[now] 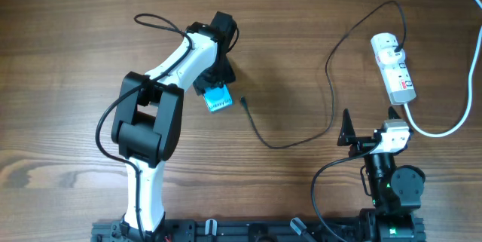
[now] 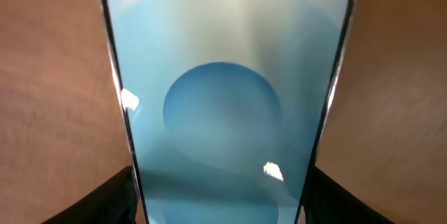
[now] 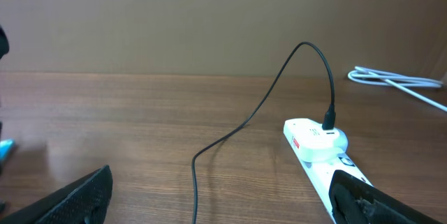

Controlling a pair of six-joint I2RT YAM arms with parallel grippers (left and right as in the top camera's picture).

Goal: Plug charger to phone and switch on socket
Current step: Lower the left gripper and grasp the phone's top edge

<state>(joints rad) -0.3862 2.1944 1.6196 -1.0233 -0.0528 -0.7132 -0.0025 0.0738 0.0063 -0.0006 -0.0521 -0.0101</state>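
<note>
The phone (image 1: 218, 98), with a cyan-blue screen, sits between the fingers of my left gripper (image 1: 215, 91) at the table's middle left. In the left wrist view the phone (image 2: 223, 98) fills the frame, and the black fingers of my left gripper (image 2: 220, 196) press on both of its long edges. The charger's black cable (image 1: 331, 84) runs from its plug in the white socket (image 1: 393, 67) at the right down to a loose connector (image 1: 245, 103) just right of the phone. My right gripper (image 1: 348, 130) is open and empty near the socket (image 3: 328, 161), with the cable (image 3: 230, 137) lying on the table ahead of it.
The socket's thick white cord (image 1: 459, 106) loops along the right edge of the table and shows in the right wrist view (image 3: 394, 81). The right arm's base (image 1: 392, 189) stands at the front right, the left arm's base (image 1: 143, 197) at the front left.
</note>
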